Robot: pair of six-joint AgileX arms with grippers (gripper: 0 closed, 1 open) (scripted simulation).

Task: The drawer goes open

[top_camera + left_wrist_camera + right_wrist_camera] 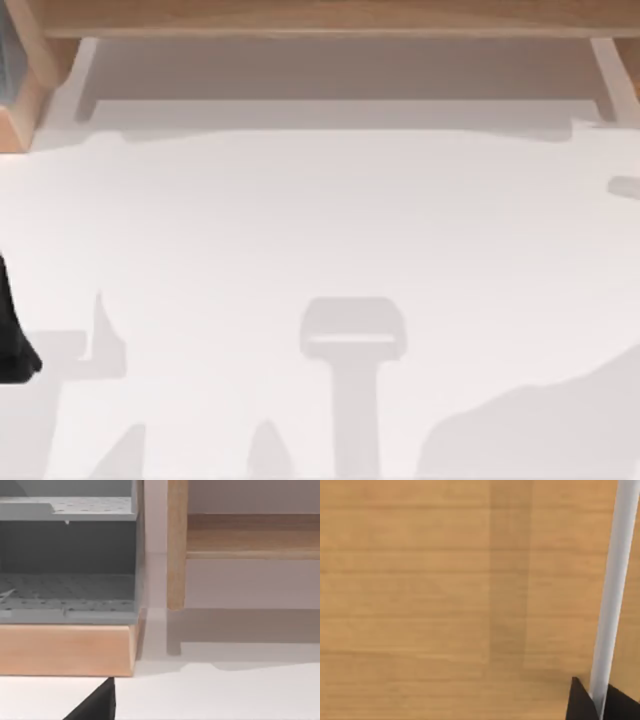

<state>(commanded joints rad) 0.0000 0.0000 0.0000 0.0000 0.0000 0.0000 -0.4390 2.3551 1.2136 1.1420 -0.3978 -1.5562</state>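
The drawer's wooden front [445,600] stands close before my right gripper, its grain running across. A pale metal handle bar [615,590] runs along that front. My right gripper [598,706] has one dark fingertip [577,705] on each side of the bar, both pressed against it. My left gripper [95,705] shows as one dark tip low over the white table. The left arm [12,335] is parked at the table's left edge.
A wooden unit [320,15] with pale legs [80,75] spans the table's far edge. At the far left stands a wood-based rack [65,650] with grey perforated shelves [65,587]. White tabletop [320,230] stretches across the middle.
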